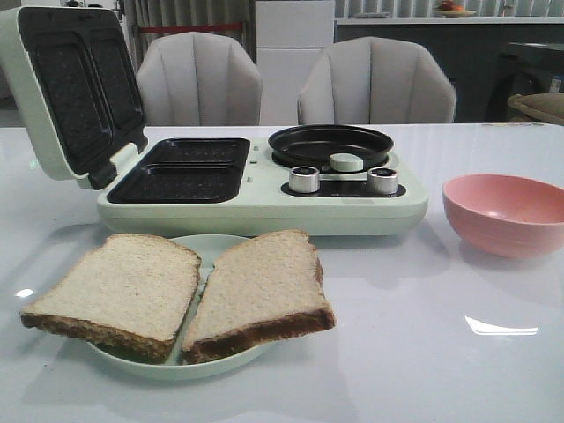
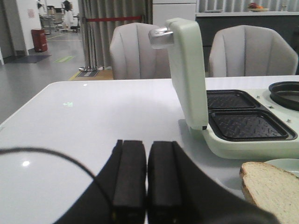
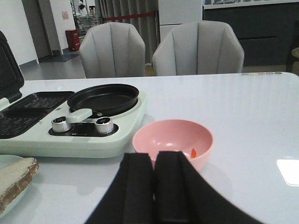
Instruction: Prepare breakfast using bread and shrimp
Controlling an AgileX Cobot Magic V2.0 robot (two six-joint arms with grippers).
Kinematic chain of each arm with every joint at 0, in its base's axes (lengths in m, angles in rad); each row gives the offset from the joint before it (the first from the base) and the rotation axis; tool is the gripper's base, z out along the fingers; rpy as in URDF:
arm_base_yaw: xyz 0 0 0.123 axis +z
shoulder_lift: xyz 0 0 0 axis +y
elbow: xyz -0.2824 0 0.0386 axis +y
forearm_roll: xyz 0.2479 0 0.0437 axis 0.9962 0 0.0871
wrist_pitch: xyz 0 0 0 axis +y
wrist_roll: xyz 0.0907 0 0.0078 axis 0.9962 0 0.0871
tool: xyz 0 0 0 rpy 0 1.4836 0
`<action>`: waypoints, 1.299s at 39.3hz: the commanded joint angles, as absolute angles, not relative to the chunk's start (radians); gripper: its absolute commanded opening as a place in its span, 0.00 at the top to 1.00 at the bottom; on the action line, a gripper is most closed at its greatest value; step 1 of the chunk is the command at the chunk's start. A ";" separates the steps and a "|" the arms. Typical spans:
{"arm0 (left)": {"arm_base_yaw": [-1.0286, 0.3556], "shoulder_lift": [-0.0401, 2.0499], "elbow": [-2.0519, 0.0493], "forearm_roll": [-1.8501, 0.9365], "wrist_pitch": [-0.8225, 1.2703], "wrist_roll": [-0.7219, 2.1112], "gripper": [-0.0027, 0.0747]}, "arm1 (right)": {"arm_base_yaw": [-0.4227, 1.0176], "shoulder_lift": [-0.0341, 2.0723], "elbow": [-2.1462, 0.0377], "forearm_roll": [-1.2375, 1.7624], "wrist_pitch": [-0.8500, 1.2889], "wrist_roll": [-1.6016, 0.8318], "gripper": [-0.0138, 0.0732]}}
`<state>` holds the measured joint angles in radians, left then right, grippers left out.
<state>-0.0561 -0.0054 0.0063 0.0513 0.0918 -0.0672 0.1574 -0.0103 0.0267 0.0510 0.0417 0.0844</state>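
Note:
Two slices of bread (image 1: 119,291) (image 1: 260,291) with dark crusts lie side by side on a pale green plate (image 1: 198,248) near the table's front. One slice's corner (image 2: 271,189) shows in the left wrist view. A small orange bit of the shrimp (image 3: 193,152) peeks out inside the pink bowl (image 3: 173,140), mostly hidden by the bowl's rim and my fingers. My left gripper (image 2: 146,179) is slightly open and empty, left of the plate. My right gripper (image 3: 155,186) is slightly open and empty, just short of the bowl. Neither gripper shows in the front view.
A pale green breakfast maker (image 1: 264,198) stands behind the plate, its lid (image 1: 70,88) open over two black grill wells (image 1: 181,172). A round black pan (image 1: 330,144) and two silver knobs (image 1: 304,179) sit on its right side. The pink bowl (image 1: 507,214) is at the right. Two chairs stand beyond the table.

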 commanded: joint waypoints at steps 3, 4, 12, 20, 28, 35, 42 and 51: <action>-0.058 -0.021 0.025 0.047 0.010 -0.076 0.82 | 0.153 -0.032 0.010 0.048 -0.044 0.076 0.67; -0.058 -0.021 0.025 0.040 0.010 -0.076 0.82 | 0.153 -0.032 0.010 0.048 -0.044 0.076 0.67; -0.058 -0.021 0.025 0.015 0.008 -0.076 0.82 | 0.153 -0.032 0.010 0.048 -0.044 0.076 0.67; -0.058 -0.021 0.025 0.015 -0.082 -0.076 0.82 | 0.153 -0.032 0.010 0.048 -0.044 0.076 0.67; -0.058 -0.020 0.018 0.015 -0.348 -0.076 0.82 | 0.153 -0.032 0.010 0.048 -0.044 0.076 0.67; -0.058 -0.017 -0.073 0.015 -0.306 -0.076 0.82 | 0.153 -0.032 0.010 0.048 -0.044 0.076 0.67; -0.058 -0.010 -0.207 0.015 -0.110 -0.076 0.82 | 0.153 -0.032 0.010 0.048 -0.044 0.076 0.67; -0.058 0.082 -0.281 0.015 0.088 -0.076 0.82 | 0.153 -0.032 0.010 0.048 -0.044 0.076 0.67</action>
<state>-0.0561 0.0350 -0.2415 0.0255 0.0851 -0.0672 0.1574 -0.0103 0.0267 0.0510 0.0417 0.0844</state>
